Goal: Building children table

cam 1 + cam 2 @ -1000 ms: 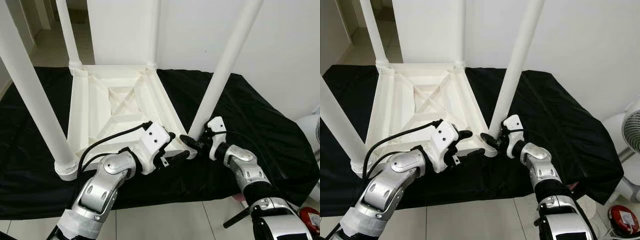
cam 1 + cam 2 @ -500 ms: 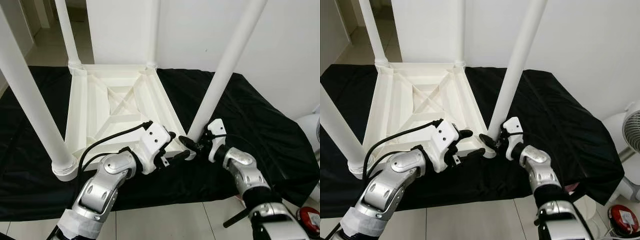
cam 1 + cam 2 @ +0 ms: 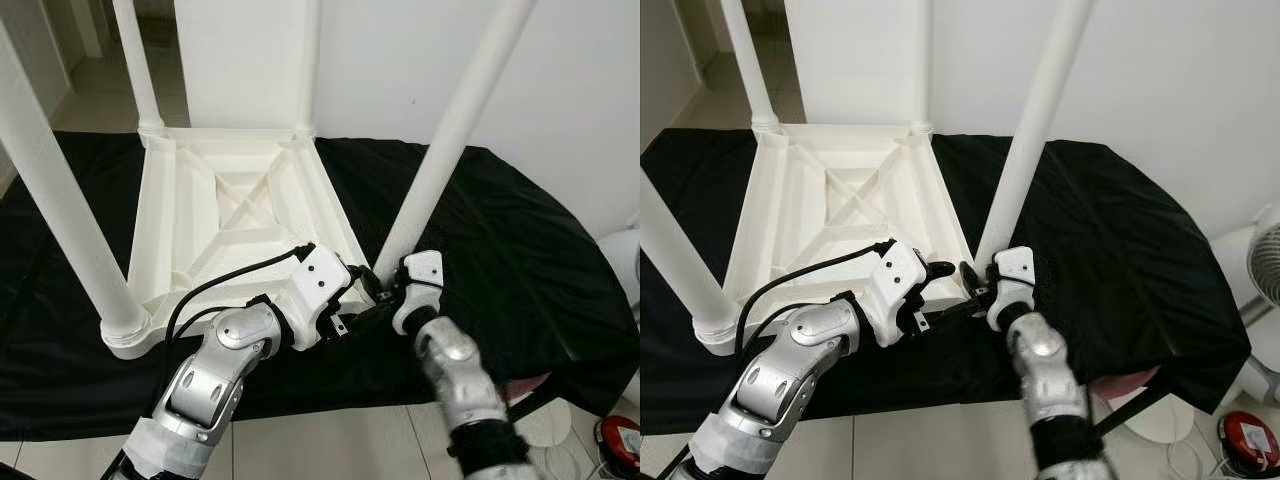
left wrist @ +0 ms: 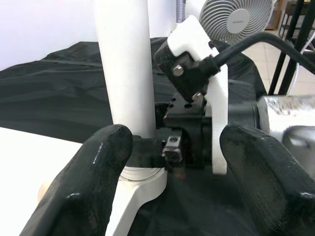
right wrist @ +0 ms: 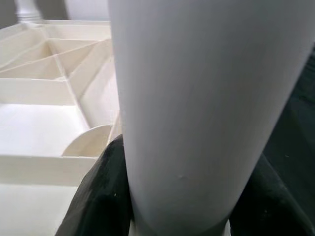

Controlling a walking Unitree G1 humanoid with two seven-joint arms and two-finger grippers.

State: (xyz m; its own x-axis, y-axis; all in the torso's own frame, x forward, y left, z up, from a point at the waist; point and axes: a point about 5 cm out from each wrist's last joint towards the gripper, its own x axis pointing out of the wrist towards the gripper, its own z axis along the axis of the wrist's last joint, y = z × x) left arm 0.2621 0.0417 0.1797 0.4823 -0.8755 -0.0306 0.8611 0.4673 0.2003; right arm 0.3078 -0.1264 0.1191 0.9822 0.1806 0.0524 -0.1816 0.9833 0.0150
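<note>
One upturned table (image 3: 230, 215) at frame centre has four legs. The right gripper (image 3: 385, 292) clasps the near-right leg (image 3: 445, 150); the left gripper (image 4: 172, 162) gapes wide beside it.

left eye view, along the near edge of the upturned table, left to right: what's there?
Near-left table leg → left gripper → right gripper at the base of the near-right table leg → black cloth.

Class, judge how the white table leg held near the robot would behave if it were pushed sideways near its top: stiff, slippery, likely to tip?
The table leg looks like a rigid plastic tube, so it would probably not bend. Its smooth, round surface suggests the right gripper could slip around it. It is tall and leans slightly from its corner socket, so a push high up might lever it loose.
</note>
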